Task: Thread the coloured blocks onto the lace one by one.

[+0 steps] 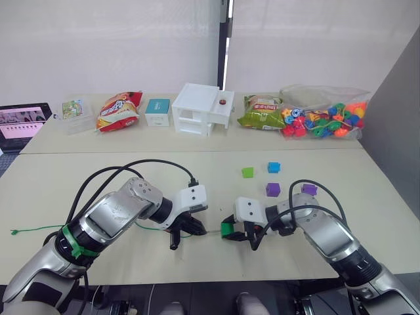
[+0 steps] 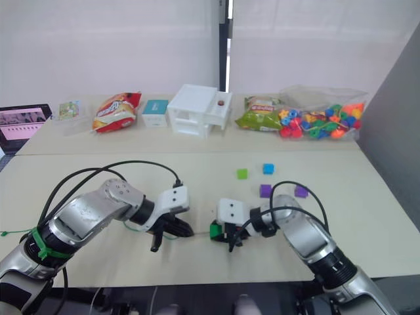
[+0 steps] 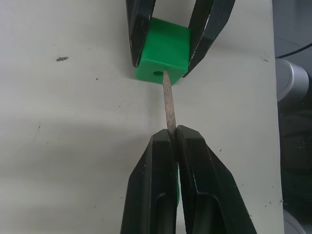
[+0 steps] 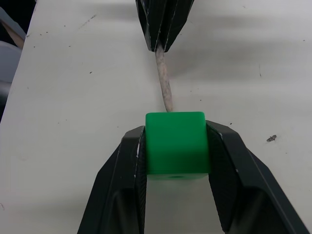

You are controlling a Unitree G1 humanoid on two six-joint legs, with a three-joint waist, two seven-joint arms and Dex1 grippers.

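My right gripper [image 4: 175, 151] is shut on a green block [image 4: 175, 141], held just above the table near its front edge. My left gripper [image 3: 174, 139] is shut on the lace's stiff pale tip [image 3: 168, 105], whose end sits at the hole in the green block [image 3: 163, 48]. The green lace [image 1: 33, 229] trails left across the table from behind the left arm. Loose blocks lie beyond the right arm: a light green one [image 1: 247, 172], a blue one [image 1: 273, 167] and two purple ones [image 1: 272, 189] [image 1: 309, 189].
Along the far table stand a white box [image 1: 200, 108], snack bags [image 1: 118, 110] [image 1: 261, 111], a small teal box [image 1: 157, 111] and a clear bag of coloured beads [image 1: 325, 118]. A laptop [image 1: 23, 123] sits at the far left. Black cables loop over both arms.
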